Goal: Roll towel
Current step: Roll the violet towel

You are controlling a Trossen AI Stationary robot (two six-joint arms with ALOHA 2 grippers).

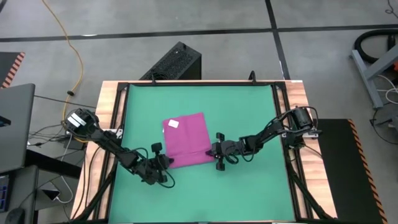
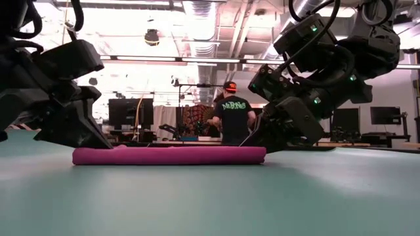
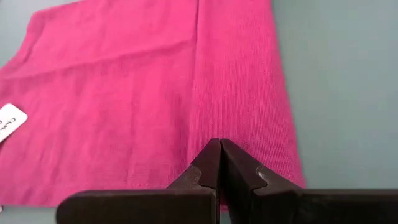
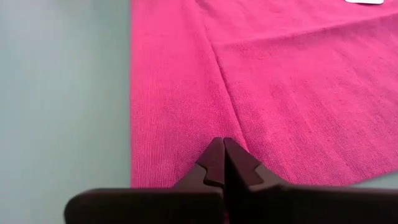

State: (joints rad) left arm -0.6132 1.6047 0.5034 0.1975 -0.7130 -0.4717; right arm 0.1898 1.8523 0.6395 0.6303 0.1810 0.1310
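Both claws pinch the towel (image 1: 186,140)'s near edge corners.

arms: dark, jointed | cables: black loops (green lights glowing on one)

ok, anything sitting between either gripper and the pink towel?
Nothing visible. The left gripper and right gripper are both at the near edge of the flat magenta-pink cloth towel, fingers closed, only bare green mat around.

Towel between two tools, low on the mat

The towel (image 2: 169,155) lies flat; left tool (image 2: 79,134) and right tool (image 2: 272,137) touch its ends.
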